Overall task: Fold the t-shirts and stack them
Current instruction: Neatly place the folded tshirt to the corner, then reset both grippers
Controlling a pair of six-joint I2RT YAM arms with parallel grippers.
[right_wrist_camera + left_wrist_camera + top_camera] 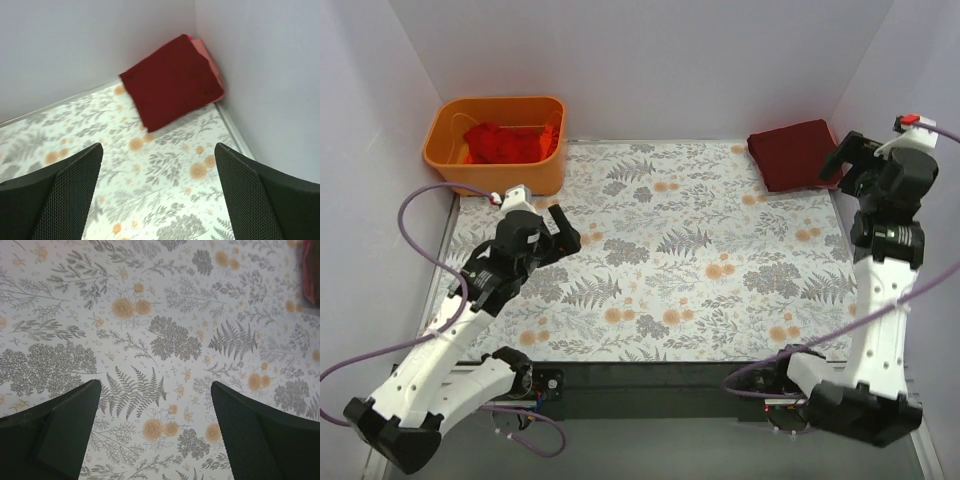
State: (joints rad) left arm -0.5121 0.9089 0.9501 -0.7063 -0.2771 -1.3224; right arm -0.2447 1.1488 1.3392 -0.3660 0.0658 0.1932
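A folded dark maroon t-shirt [794,153] lies at the far right corner of the table, on top of a salmon-pink t-shirt whose edge shows in the right wrist view [212,65]. The maroon t-shirt also shows in the right wrist view [170,82]. Crumpled bright red t-shirts [505,143] lie in the orange bin [448,150] at the far left. My right gripper [847,165] is open and empty, just right of the folded stack. My left gripper [563,228] is open and empty over the left part of the floral cloth, in front of the bin.
A floral patterned cloth [690,250] covers the table. Pale walls close the back and both sides. Purple cables loop beside each arm's base. A strip of the maroon stack shows at the left wrist view's right edge [312,275].
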